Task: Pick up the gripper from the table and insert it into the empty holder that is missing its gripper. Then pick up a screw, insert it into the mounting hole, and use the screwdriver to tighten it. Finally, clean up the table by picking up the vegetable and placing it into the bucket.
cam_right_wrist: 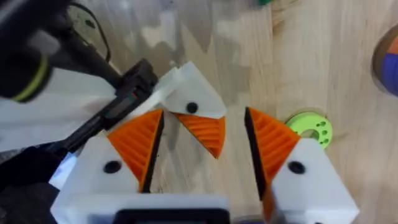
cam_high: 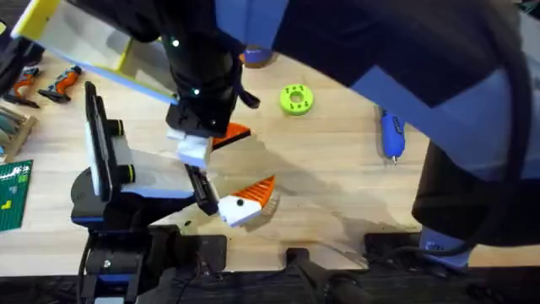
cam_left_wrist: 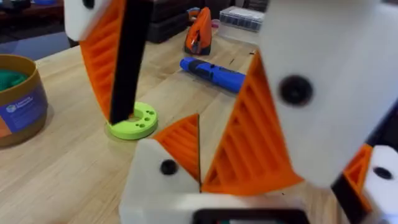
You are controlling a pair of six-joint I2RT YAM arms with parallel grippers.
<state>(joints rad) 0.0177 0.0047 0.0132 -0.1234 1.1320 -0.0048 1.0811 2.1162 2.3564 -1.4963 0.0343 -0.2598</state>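
Nearest the bases, a separate mounted white-and-orange gripper (cam_high: pixel 245 203) is lying low over the pale wooden table (cam_high: pixel 337 186). It is standing released, with its fingers spread wide. One of the mounted gripper's fingers is the white triangular plastic holder (cam_right_wrist: pixel 189 102), and the small orange wedge-shaped gripper tip (cam_right_wrist: pixel 205 132) is sitting against it, just below its dark screw hole. The right arm's gripper (cam_right_wrist: pixel 200 152) is hanging over this finger, also released. Its two orange ribbed pads (cam_right_wrist: pixel 134 146) are standing on either side of the wedge, with a gap at each side.

Farther out, a lime green round disc with holes (cam_high: pixel 295 99) is resting on the table. The blue pen-shaped screwdriver (cam_high: pixel 391 135) is lying well to its right. Beyond the disc, the round yellow-orange bucket with a blue label band (cam_left_wrist: pixel 18 102) is holding something dark green (cam_left_wrist: pixel 12 79), too blurred to name. Orange-and-black hand tools (cam_high: pixel 61 83) are lying at the far left.
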